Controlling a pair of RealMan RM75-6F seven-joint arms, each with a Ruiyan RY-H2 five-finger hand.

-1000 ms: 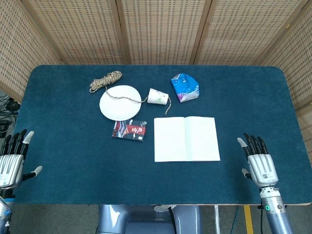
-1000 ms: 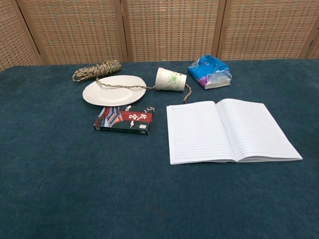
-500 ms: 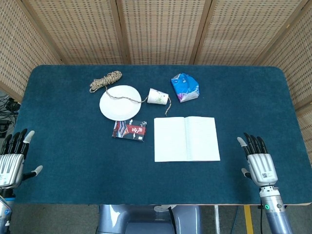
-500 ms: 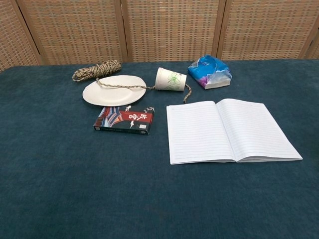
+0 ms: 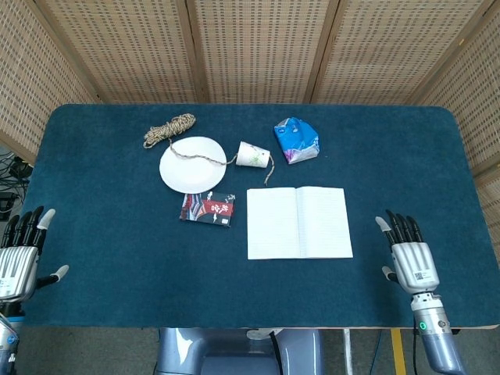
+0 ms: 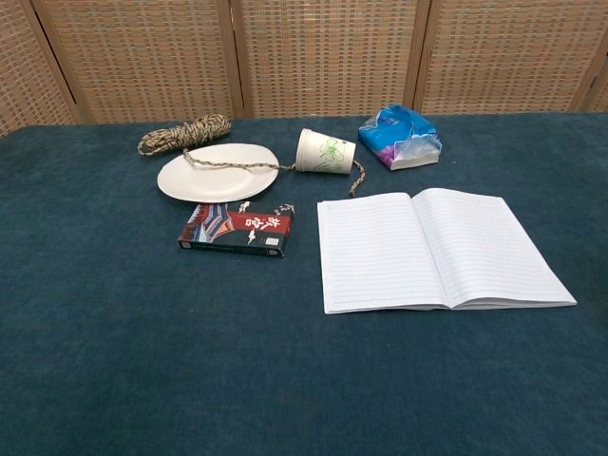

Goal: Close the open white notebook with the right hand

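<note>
Here we see the open white lined notebook (image 5: 299,223) lying flat, spine pointing away from us, left of our empty, spread right hand (image 5: 408,258), the nearer one.

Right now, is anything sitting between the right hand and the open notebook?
Nothing visible does. In the head view only bare blue table lies between the right hand and the notebook. The other items lie behind it or on its far side.

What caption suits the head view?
Open white notebook lies flat; right robot hand waits open beside it.
</note>
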